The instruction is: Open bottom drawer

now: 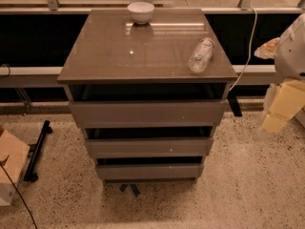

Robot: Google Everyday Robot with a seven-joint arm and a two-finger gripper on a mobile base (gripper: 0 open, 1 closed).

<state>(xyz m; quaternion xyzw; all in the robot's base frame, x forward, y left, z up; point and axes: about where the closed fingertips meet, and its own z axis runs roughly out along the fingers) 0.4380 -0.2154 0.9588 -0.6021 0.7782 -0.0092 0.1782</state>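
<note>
Three drawers: I am looking at a taupe-grey cabinet (143,56) with a stack of handleless fronts, the top drawer (147,112) widest, the middle drawer (148,147) narrower.
Task's thing: the bottom drawer (148,171) is sitting lowest and nearest the floor, looking narrowest, with a tiny pale dot right of centre. I am judging it to be closed or nearly so.
Step in hand: I am reading this as the approach. Nothing is touching the drawer yet.
Gripper: the gripper (275,122) is hanging at the far right edge of the scene, beside the cabinet's right side and well apart from the bottom drawer.
Gripper's state: I am not able to tell whether it is open or shut.
Arm pose: the white arm housing (291,46) is sitting above the pale yellow wrist section, which is pointing down and slightly left toward the floor.
Next move: I am expecting to swing the gripper left and down, then forward into the dark gap above the bottom front, hooking its upper edge and pulling toward the near side.
Watch points: the white cable (247,51) is draping near the cabinet's right rear, close to the arm's path.
On top: a white bowl (141,12) is resting at the far edge and a clear plastic bottle (201,55) is lying at the right. A hard pull could be rolling the bottle.
</note>
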